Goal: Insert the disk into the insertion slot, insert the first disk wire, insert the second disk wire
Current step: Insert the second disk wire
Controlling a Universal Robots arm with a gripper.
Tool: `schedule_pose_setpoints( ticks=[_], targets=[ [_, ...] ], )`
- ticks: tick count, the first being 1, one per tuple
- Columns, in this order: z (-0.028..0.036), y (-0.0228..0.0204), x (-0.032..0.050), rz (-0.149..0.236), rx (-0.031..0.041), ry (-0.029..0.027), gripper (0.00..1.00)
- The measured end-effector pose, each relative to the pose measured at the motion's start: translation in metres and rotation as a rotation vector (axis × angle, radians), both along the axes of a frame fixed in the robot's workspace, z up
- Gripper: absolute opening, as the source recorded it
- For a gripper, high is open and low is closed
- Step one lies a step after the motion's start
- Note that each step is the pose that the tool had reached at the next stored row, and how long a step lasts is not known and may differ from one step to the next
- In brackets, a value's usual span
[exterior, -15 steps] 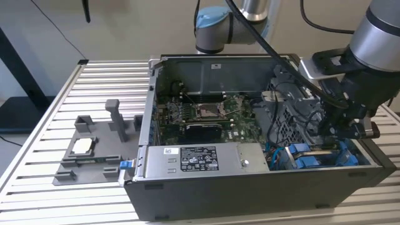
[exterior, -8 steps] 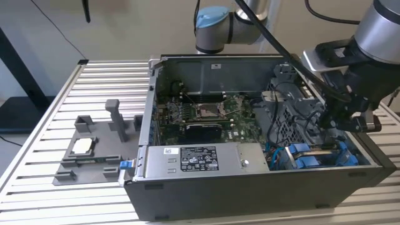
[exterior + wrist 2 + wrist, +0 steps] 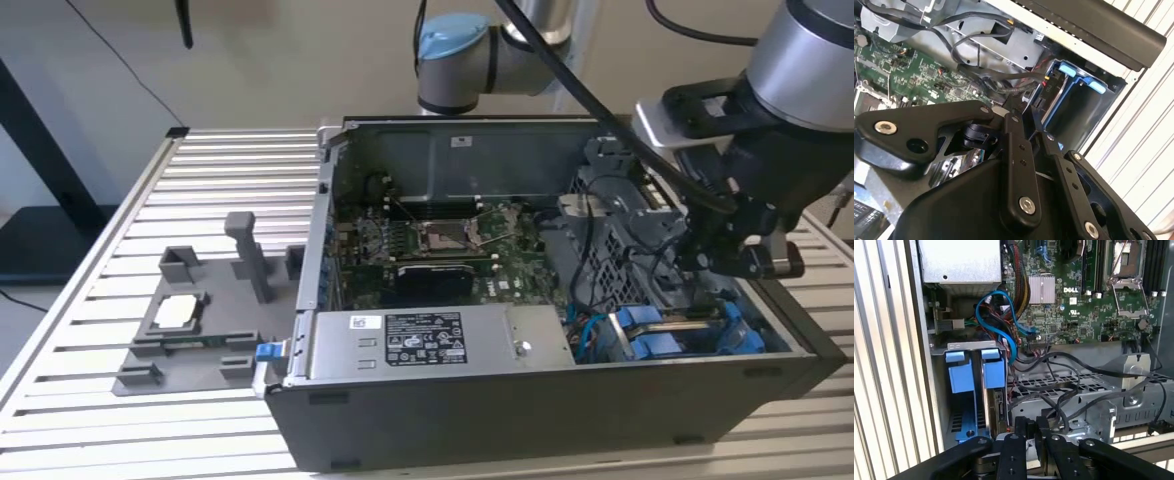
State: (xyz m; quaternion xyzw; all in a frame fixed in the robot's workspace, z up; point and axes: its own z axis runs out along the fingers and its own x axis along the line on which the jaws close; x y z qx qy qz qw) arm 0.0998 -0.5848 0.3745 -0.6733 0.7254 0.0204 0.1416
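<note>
I find the disk (image 3: 996, 405) seated in the insertion slot (image 3: 961, 405) directly ahead of my tool (image 3: 1031, 432), whose fingers are drawn together on a wire at the disk's edge; wiring appears unfinished.

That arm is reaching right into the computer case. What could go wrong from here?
Loose black cables run across the metal cage just by the end effector, so it might snag or tug one. The blue drive bay sits tight in the case's corner, so a slight misalignment could jam against its plastic latches. The green circuit board lies exposed nearby.
</note>
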Motion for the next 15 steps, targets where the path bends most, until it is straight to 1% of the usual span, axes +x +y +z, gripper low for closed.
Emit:
schedule_pose_setpoints(
  ticks=[4,5,7,8,10,11,12,13,15],
  targets=[
    [-0.0005,0.0003,-0.0018,0.000,0.0000,0.0000,0.24],
    [-0.0005,0.0004,-0.0019,0.000,-0.0001,0.0000,0.22],
    [-0.0005,0.0004,-0.0020,0.000,-0.0001,0.0000,0.22],
    [-0.0005,0.0004,-0.0020,0.000,-0.0001,0.0000,0.16],
    [-0.0005,0.0004,-0.0020,0.000,-0.0001,0.0000,0.16],
    [-0.0006,0.0005,-0.0020,0.000,-0.0014,0.0001,0.16],
    [-0.0006,0.0004,-0.0021,0.000,-0.0126,0.0026,0.16],
    [-0.0005,0.0004,-0.0021,0.000,-0.0258,0.0060,0.16],
    [-0.0007,0.0004,-0.0019,0.000,-0.0523,0.0152,0.16]
  ],
)
